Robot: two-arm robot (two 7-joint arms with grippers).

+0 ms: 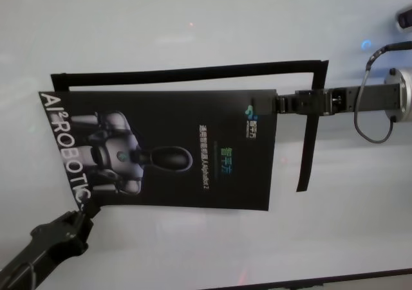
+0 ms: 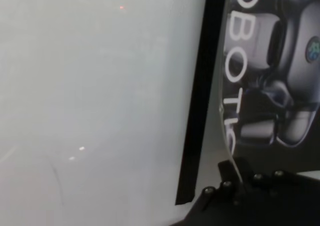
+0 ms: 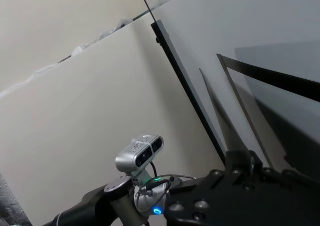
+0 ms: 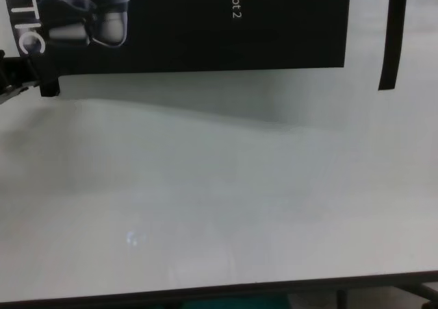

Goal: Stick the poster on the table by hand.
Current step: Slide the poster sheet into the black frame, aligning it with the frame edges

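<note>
The poster (image 1: 167,148), black and glossy with white lettering and a grey-white robot image, hangs a little above the white table (image 1: 193,26) and casts a shadow. My left gripper (image 1: 88,206) is shut on its near left corner by the "ROBOTIC" lettering; it also shows in the left wrist view (image 2: 235,178) and the chest view (image 4: 34,83). My right gripper (image 1: 273,103) is shut on the poster's right edge near the far corner. In the right wrist view this gripper (image 3: 240,161) holds the sheet nearly edge-on. The poster's lower part shows in the chest view (image 4: 205,28).
A long black tape strip (image 1: 193,71) lies on the table behind the poster, and a second strip (image 1: 308,135) runs down on its right, under my right arm. The left wrist view shows another strip (image 2: 200,95). The table's dark front edge (image 4: 219,290) is near.
</note>
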